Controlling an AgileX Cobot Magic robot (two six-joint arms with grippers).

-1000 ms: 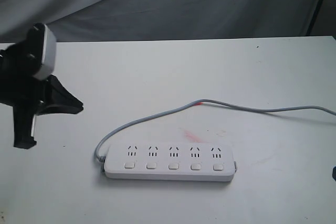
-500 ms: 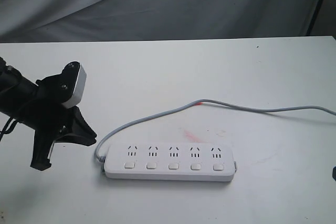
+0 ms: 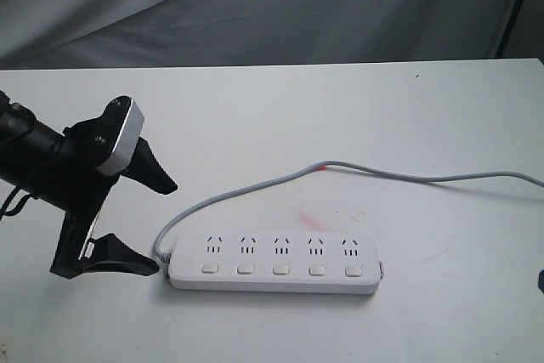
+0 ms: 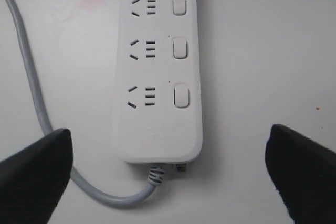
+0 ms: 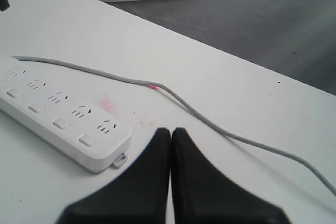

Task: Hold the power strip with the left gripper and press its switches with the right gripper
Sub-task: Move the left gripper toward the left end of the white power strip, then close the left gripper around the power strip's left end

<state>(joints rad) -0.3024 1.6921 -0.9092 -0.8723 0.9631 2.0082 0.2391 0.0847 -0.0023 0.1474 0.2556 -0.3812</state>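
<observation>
The white power strip (image 3: pixel 276 282) lies flat on the table, its five switches (image 3: pixel 281 269) in a row along the near side. Its grey cord (image 3: pixel 382 173) leaves the left end and curves off to the right. My left gripper (image 3: pixel 165 227) is open wide just left of the strip's cord end, one finger on each side and apart from it. In the left wrist view the strip (image 4: pixel 157 124) and its switches (image 4: pixel 180 49) lie ahead of the left gripper (image 4: pixel 168 145). My right gripper (image 5: pixel 170 130) is shut and empty, off the strip's (image 5: pixel 113 153) far end.
The white table (image 3: pixel 340 108) has a faint red smear (image 3: pixel 306 217) just behind the strip. A grey cloth backdrop (image 3: pixel 255 6) hangs behind the table. The cord (image 5: pixel 210 121) crosses the table in front of the right gripper.
The left gripper has gone from shut to wide open and has come down and right to the strip's cord end. The strip has not moved.
</observation>
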